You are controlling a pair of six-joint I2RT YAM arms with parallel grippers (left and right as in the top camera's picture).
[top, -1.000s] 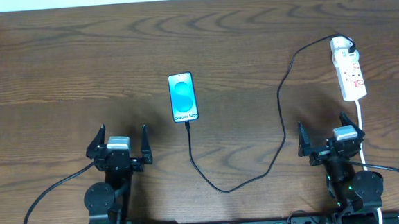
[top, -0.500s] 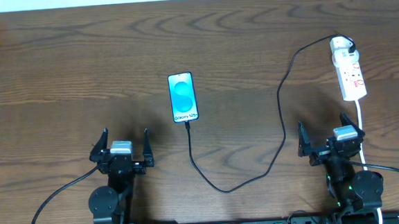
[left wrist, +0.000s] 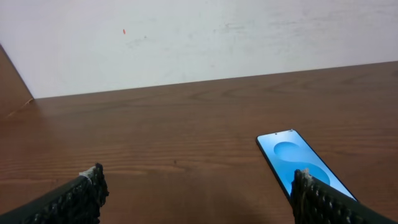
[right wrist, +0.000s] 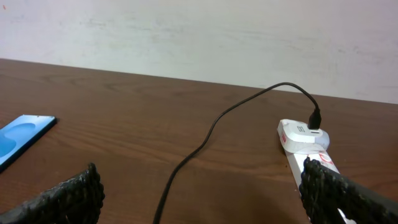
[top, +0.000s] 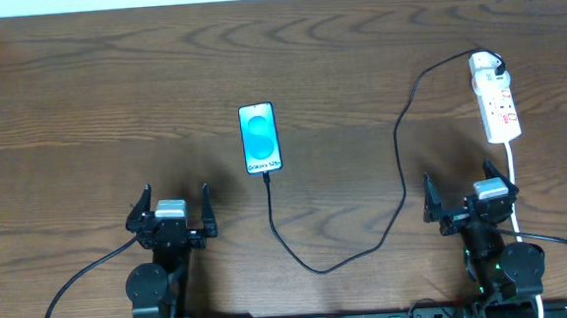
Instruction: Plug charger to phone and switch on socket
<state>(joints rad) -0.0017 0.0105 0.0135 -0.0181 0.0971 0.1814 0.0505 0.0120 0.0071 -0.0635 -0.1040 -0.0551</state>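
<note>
Wooden desk [top: 82, 92] holds the phone [top: 261, 138] mid-surface; the charger [top: 400, 172] runs from its near end to the socket [top: 495, 102] by the right edge. Left gripper [left wrist: 196, 180] and right gripper [right wrist: 199, 186] gape released, empty.

Whether the socket [top: 498, 106] is switched on is too small to tell.

blue phone [top: 260, 137], white socket [top: 495, 105], black charger [top: 366, 213].

Open table [top: 83, 112] left of phone [top: 261, 138]; charger [top: 399, 157] loop between it and socket [top: 495, 102].
</note>
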